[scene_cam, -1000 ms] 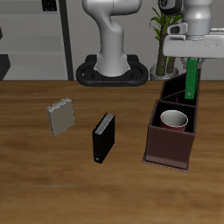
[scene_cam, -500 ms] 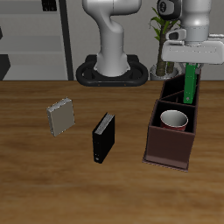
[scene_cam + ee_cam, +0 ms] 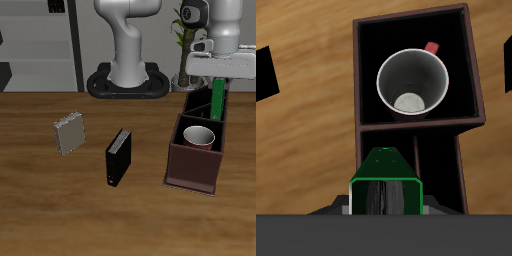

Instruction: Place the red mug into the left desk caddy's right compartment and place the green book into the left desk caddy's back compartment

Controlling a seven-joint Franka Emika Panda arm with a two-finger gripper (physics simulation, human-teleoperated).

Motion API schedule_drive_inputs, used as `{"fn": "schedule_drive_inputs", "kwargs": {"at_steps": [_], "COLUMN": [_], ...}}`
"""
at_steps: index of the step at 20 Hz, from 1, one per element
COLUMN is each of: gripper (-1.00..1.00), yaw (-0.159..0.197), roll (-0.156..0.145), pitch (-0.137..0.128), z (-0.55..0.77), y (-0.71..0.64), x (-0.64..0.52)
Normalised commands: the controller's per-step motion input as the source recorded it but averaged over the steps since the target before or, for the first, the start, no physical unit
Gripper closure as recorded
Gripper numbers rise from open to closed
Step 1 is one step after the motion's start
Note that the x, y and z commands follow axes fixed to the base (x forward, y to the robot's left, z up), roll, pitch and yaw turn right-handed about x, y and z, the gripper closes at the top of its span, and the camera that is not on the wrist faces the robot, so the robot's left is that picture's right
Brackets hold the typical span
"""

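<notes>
Exterior view, right side of the frame: with the red mug [image 3: 199, 136] seated in the left desk caddy [image 3: 192, 168], the gripper [image 3: 220, 80], clamped on the upright green book [image 3: 218, 98], should next lower it straight into the back compartment, then release.

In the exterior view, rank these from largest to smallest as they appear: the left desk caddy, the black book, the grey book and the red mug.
1. left desk caddy
2. black book
3. grey book, close to the black book, so that ranking is unsure
4. red mug, only partly visible inside the caddy
</notes>
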Motion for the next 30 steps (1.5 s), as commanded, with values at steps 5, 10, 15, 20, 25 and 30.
{"fn": "schedule_drive_inputs", "kwargs": {"at_steps": [5,10,15,20,25,30], "gripper": [1.00,1.00,1.00,1.00,1.00,1.00], "yaw": [0.011,0.005,0.006,0.006,0.006,-0.009], "roll": [0.001,-0.002,-0.002,0.005,-0.007,0.005], "pitch": [0.023,0.029,0.032,0.031,0.018,0.029], "z": [-0.16,-0.23,-0.19,-0.21,-0.11,-0.14], "y": [0.04,0.03,0.02,0.03,-0.01,0.00], "x": [0.07,0.05,0.07,0.04,0.06,0.06]}}
